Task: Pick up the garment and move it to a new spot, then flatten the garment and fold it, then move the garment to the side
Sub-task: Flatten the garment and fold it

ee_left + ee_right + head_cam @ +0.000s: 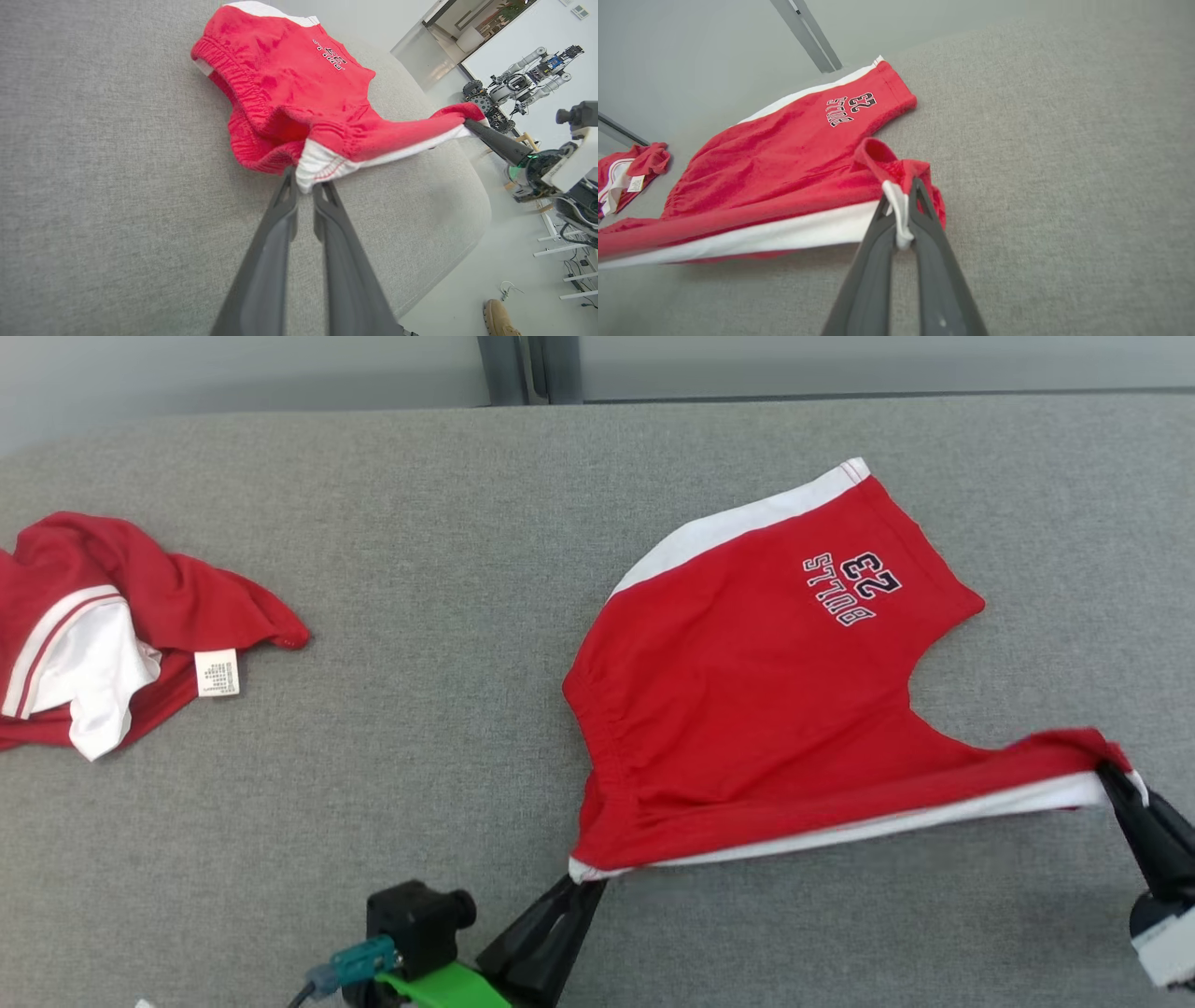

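Clamped at waistband corner of garment (747, 709) by left hand (586, 880), at near leg hem by right hand (1111, 773); stretched taut between both, far leg flat on tabletop (420, 756).

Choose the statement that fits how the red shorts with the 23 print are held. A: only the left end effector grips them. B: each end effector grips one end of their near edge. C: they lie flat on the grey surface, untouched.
B: the left end effector pinches one white-trimmed corner of the red shorts and the right end effector pinches the other, with the edge stretched between them.
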Controlling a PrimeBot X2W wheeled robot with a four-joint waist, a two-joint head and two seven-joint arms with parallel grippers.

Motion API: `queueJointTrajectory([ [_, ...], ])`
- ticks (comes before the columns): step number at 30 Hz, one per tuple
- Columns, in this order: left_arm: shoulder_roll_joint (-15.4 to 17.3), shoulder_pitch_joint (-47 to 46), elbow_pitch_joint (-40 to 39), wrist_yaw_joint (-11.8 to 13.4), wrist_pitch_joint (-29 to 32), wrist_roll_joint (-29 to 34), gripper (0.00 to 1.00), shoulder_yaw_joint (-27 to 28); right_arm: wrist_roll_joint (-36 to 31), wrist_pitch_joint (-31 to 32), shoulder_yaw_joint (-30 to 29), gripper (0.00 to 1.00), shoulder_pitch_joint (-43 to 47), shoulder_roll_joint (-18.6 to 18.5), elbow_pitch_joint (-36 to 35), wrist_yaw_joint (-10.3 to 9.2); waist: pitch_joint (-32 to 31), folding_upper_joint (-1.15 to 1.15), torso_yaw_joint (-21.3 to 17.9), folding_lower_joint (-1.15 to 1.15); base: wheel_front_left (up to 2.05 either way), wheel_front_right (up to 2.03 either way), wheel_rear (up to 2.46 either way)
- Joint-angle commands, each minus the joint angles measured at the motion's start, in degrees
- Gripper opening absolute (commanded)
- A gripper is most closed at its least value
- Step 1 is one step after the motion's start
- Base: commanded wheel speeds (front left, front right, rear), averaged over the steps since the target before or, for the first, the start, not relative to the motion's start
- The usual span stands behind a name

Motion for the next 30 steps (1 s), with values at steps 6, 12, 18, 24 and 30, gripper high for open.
queueJointTrajectory([
  [6, -3.2, -9.8, 0.7, -1.4, 3.7, 1.2, 0.0, -0.6, -3.5, 7.3, 2.0, 0.0, -14.1, -0.5, 1.5, -0.1, 4.2, 0.0, 3.2, 0.01, 0.0, 0.0, 0.0],
  [12, -7.2, -18.4, 3.1, -2.1, 5.7, 2.8, 0.0, -1.1, -6.1, 12.5, 2.5, 0.0, -25.7, -2.2, 5.8, -0.09, 7.3, 0.0, 6.2, 0.01, 0.0, 0.0, 0.0],
  [18, -10.2, -25.8, 8.4, -2.4, 8.0, 3.2, 0.0, -1.1, -7.8, 17.8, 4.2, 0.0, -36.1, -2.9, 11.3, -0.08, 10.0, 0.0, 8.4, 0.01, 0.0, 0.0, 0.0],
  [24, -13.1, -30.6, 14.6, -2.7, 8.7, 2.1, 0.0, -0.1, -9.4, 20.8, 6.8, 0.0, -44.4, -2.6, 16.9, -0.08, 11.8, 0.0, 9.9, 0.01, 0.0, 0.0, 0.0],
  [30, -15.5, -33.8, 19.9, -3.9, 7.9, 1.2, 0.0, 0.0, -10.8, 21.8, 9.7, 0.0, -49.9, -1.7, 21.7, -0.08, 12.7, 0.0, 10.6, 0.01, 0.0, 0.0, 0.0],
])
